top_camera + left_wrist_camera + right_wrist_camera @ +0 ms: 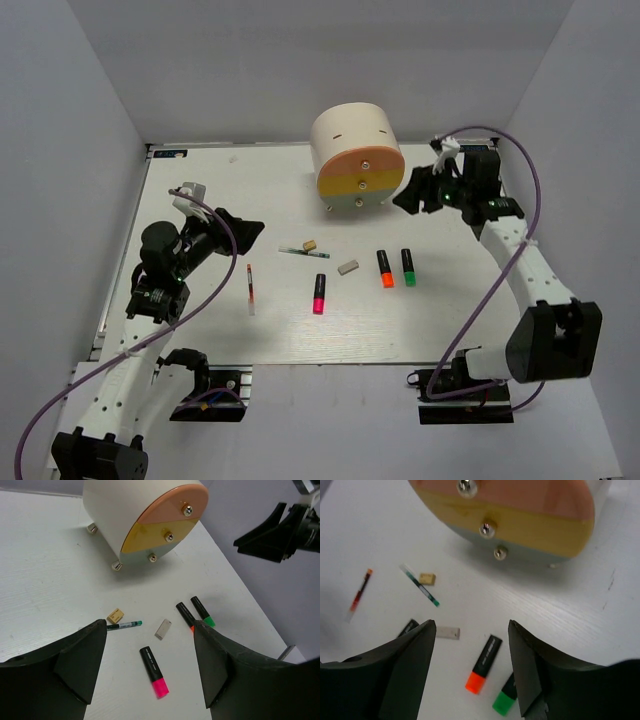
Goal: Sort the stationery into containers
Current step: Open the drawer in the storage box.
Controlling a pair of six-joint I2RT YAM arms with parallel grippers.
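Note:
The cream organiser (350, 135) stands at the back with its salmon-orange (360, 161), yellow (358, 183) and grey-green (357, 202) drawers shut. On the table lie the pink highlighter (319, 293), orange highlighter (385, 268), green highlighter (408, 266), a green-tipped pen (303, 252), a red pen (250, 287), a tan eraser (311, 243) and a grey eraser (348, 267). My left gripper (245, 232) is open and empty, raised left of the items; its wrist view shows the pink highlighter (154, 671) between the fingers. My right gripper (410, 195) is open and empty, beside the organiser's right side, above the orange highlighter (484, 664).
The white table (200, 200) ends at grey walls at the back and both sides. The organiser rests on small metal feet (116, 566). My right gripper shows in the left wrist view (270, 530), hanging in the air at the upper right.

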